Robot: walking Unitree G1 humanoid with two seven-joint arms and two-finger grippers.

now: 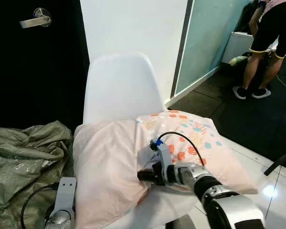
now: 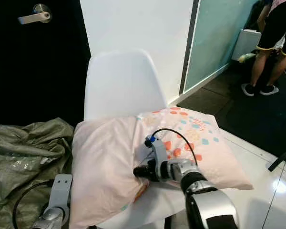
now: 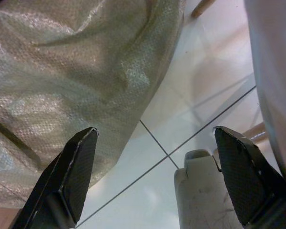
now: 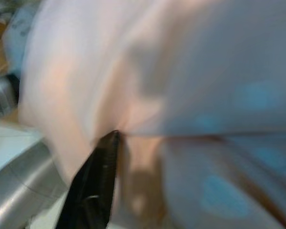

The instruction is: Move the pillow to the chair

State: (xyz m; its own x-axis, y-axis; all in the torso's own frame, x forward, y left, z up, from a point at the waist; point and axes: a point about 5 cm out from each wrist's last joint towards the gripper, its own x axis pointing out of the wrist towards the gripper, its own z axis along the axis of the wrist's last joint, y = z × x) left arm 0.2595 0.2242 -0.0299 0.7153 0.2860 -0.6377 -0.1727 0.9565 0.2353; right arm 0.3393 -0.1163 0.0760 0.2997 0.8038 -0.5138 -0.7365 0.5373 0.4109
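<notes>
Pillow: soft pale-pink pillow with orange and blue dots, lying across the seat of the white moulded plastic chair, about 1 half folded over and draping off the front edge, the dotted half sticking out past the seat on the robot's right.
Right gripper: black-fingered right gripper buried in the fold near the pillow's middle, fabric bunched around the fingers; blurred wrist view gives 1 black finger against cloth, so apparently pinching the pillow cover.
Left gripper: left gripper low beside the chair, 2 fingers spread wide over pale floor tile, holding nothing.
Surroundings: crumpled grey-green woven sack on the floor at the robot's left, clear of the pillow's hanging edge; black door with a silver lever handle behind; a person's legs in black shorts well apart at the far right.
Step in hand: placing, judged nearly done, with pillow already on the seat but still gripped.
Next move: likely calls for loosening the pinch and drawing the arm back without dragging the cloth; overhanging halves could slide off, so a nudge toward the backrest may be needed first.
</notes>
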